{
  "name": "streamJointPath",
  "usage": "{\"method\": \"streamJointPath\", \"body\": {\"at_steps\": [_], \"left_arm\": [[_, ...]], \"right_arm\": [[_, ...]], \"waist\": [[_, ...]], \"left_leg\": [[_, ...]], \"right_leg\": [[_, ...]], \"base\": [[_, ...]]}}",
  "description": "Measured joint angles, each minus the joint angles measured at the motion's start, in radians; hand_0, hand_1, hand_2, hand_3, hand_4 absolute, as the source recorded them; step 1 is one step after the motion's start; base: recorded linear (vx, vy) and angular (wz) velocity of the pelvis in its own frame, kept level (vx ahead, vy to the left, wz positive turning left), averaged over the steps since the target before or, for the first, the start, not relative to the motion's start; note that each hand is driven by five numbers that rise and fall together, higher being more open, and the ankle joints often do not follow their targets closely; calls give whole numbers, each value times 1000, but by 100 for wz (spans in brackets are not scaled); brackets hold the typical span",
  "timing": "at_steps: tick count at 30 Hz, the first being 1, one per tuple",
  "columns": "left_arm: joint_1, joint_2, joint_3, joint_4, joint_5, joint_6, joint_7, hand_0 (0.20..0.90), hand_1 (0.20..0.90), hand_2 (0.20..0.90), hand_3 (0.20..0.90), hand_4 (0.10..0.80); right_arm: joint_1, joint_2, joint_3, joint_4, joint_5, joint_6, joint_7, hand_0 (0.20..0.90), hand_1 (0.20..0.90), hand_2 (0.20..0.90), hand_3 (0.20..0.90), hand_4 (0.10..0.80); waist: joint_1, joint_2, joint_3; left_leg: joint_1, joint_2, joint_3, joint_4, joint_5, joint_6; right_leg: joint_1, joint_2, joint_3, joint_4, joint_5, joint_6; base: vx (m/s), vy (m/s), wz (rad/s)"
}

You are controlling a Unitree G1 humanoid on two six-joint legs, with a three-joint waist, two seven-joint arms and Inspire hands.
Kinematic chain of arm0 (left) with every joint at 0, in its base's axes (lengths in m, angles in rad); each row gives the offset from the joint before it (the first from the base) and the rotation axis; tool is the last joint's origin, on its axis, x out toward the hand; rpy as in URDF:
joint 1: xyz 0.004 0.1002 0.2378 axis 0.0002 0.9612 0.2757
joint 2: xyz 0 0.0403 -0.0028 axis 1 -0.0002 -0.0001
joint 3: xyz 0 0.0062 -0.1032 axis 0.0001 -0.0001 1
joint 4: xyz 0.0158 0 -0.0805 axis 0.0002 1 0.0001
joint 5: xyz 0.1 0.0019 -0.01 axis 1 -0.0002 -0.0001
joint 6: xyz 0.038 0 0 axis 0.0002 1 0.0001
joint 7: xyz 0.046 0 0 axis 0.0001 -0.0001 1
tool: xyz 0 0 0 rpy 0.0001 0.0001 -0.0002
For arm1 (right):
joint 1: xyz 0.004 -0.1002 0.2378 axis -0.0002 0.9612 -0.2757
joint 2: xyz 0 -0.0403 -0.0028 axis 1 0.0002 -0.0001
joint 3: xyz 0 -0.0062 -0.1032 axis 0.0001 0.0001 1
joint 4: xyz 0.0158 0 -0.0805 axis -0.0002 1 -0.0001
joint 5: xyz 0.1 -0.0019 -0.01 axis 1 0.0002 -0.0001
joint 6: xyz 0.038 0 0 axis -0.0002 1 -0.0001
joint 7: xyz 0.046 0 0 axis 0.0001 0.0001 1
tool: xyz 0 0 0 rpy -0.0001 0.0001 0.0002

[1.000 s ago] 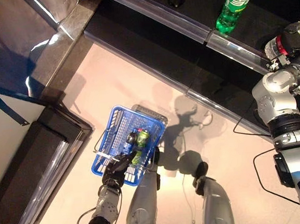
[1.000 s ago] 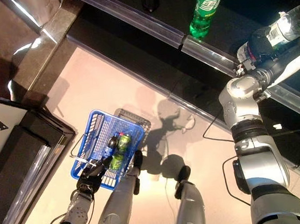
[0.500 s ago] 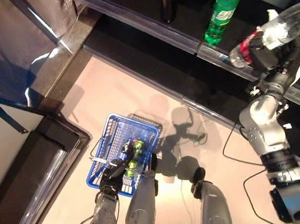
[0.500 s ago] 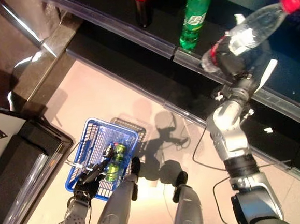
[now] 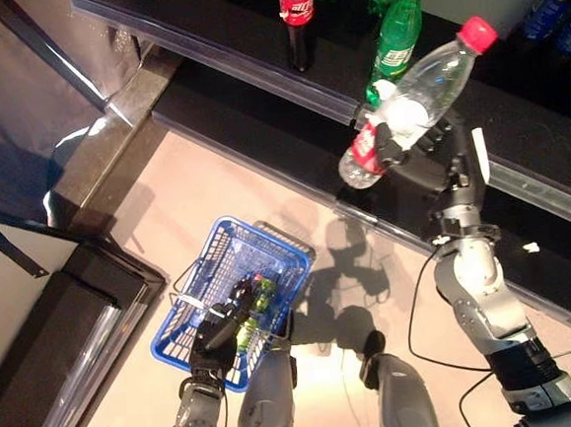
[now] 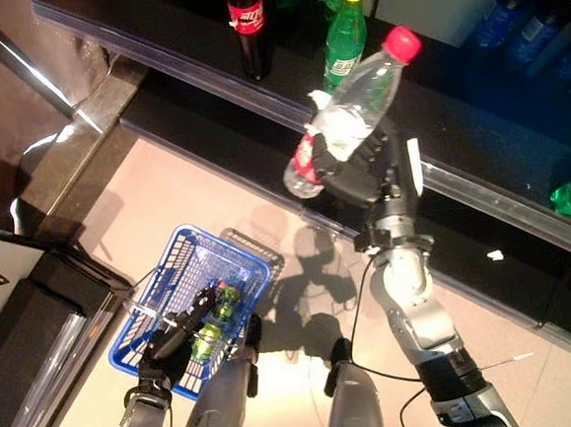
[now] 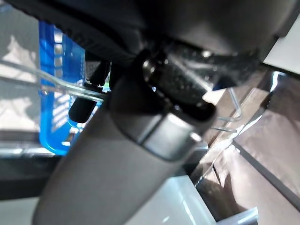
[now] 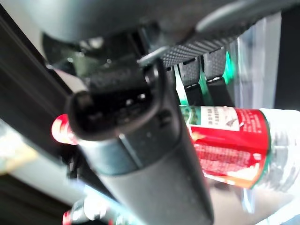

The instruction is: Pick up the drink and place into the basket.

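1. Two hands show. The right hand (image 6: 361, 168) has its fingers (image 8: 197, 70) curled round a clear water bottle (image 5: 406, 105) with a red label and a red cap, and its thumb closes on the other side, so the bottle is clamped in the hand.
2. Held up in the air, the water bottle is tilted, with its red cap up and to the far right and its base down and to the left. It is in front of the dark shelf (image 5: 202, 32) and well above the floor (image 5: 214, 189), touching neither.
3. Low at the near left, the left hand (image 5: 216, 333) has its fingers curled on the wire handle (image 7: 70, 89) of the blue basket (image 5: 198, 290) — the grip shows in the eye views, while its own wrist view is mostly filled by the hand's dark bulk.
4. The blue basket hangs over the pale floor at the near left, well apart from the water bottle, and already holds a green can (image 5: 262, 292) along with other items too small to tell apart.
5. On the dark shelf at the far side stand a dark cola bottle (image 5: 297, 15) with a red label and, to its right, a green bottle (image 5: 396, 42) with a yellow cap — this one is just behind the held water bottle.
6. Further blue bottles (image 6: 508, 18) stand at the far right of the shelf.
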Motion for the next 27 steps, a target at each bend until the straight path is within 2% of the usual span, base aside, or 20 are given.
{"method": "streamJointPath", "body": {"at_steps": [5,8,14,17,21,27], "left_arm": [[4,16,-42,-82,0,68,0,300,300,300,200,100],[19,60,-76,-158,0,118,0,300,300,300,200,100],[44,136,-102,-278,-1,194,-5,300,300,300,200,100],[47,166,-106,-336,-3,227,-23,300,300,300,200,100],[45,228,-138,-404,-9,237,-75,300,300,300,200,100],[38,308,-143,-476,-23,251,-160,300,300,300,200,100]], "right_arm": [[0,8,107,-29,6,34,47,300,300,300,200,100],[-2,10,142,-31,6,50,45,300,300,300,200,100],[-4,12,216,-30,-8,59,-38,300,300,300,200,100],[-5,14,228,-23,-18,68,-79,300,300,300,200,100],[-32,23,261,49,-30,79,-127,300,300,300,200,100],[-36,29,327,168,-61,110,-134,300,300,300,200,100]], "waist": [[36,1,-1],[62,1,-1],[104,3,-2],[121,3,-2],[135,5,-3],[186,5,-3]], "left_leg": [[30,-1,-18,-12,3,-5],[29,0,-50,-18,1,-9],[29,-6,-98,-28,15,-25],[29,-13,-126,-29,15,-27],[29,-27,-156,-29,17,-29],[29,-36,-176,-30,15,-31]], "right_leg": [[40,4,-3,1,-15,0],[49,5,-27,6,-32,-7],[69,1,-78,22,-54,-11],[83,-1,-86,27,-74,-9],[102,-14,-128,39,-95,-6],[110,-24,-145,48,-112,-4]], "base": [[-1,-41,13],[-2,-41,27],[-4,-19,26],[-18,-19,30],[-18,-28,30],[-4,-23,13]]}}
